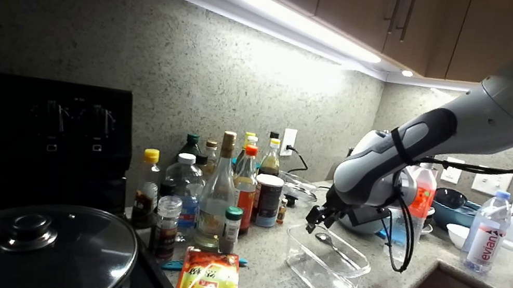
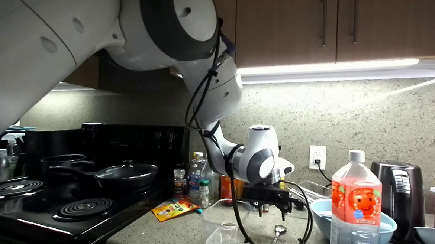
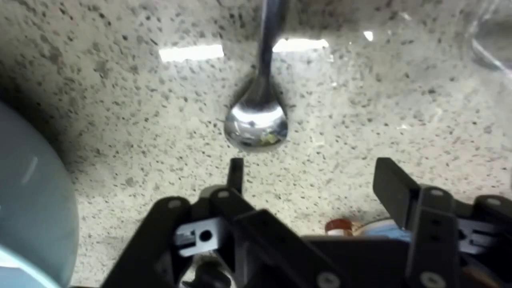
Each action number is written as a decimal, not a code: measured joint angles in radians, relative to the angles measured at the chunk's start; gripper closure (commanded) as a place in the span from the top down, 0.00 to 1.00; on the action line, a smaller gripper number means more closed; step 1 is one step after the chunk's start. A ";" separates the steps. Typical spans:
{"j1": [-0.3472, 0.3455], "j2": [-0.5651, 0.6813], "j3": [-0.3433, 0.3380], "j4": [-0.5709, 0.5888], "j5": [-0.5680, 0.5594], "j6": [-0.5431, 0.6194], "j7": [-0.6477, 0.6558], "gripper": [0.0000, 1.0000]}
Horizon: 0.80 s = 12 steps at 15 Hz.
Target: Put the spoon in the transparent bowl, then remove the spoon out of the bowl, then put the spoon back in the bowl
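Observation:
The silvery spoon (image 3: 256, 124) lies on the speckled counter, its bowl end towards my gripper (image 3: 310, 162) and its handle leaving the top of the wrist view. In an exterior view the spoon (image 2: 279, 229) rests beside the transparent bowl (image 2: 212, 223), outside it. Another angle shows the spoon (image 1: 324, 238) beyond the clear rim of the transparent bowl (image 1: 314, 267). Only an edge of that bowl (image 3: 491, 58) appears at the wrist view's upper right. My gripper (image 2: 272, 215) hangs above the counter near the spoon's bowl end, open, with nothing between its fingers (image 3: 394, 188).
A light blue bowl (image 3: 36, 180) stands close on the spoon's other side. Near it is a tall bottle with a red label (image 2: 356, 203). Several bottles (image 1: 218, 195) and a yellow packet (image 1: 210, 284) stand or lie towards the stove. A black cable (image 2: 247, 233) loops down from the arm.

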 measured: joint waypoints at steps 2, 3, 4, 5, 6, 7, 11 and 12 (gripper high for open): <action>0.022 -0.050 -0.001 -0.040 -0.002 0.020 0.000 1.00; 0.038 -0.079 -0.006 -0.065 -0.007 0.030 0.000 1.00; 0.058 -0.109 -0.020 -0.089 -0.019 0.042 0.004 1.00; 0.068 -0.124 -0.025 -0.099 -0.020 0.040 0.006 1.00; 0.069 -0.125 -0.024 -0.098 -0.019 0.040 0.006 1.00; 0.068 -0.120 -0.024 -0.096 -0.019 0.040 0.006 1.00; 0.065 -0.104 -0.025 -0.090 -0.019 0.040 0.006 1.00; 0.065 -0.104 -0.022 -0.090 -0.019 0.040 0.006 1.00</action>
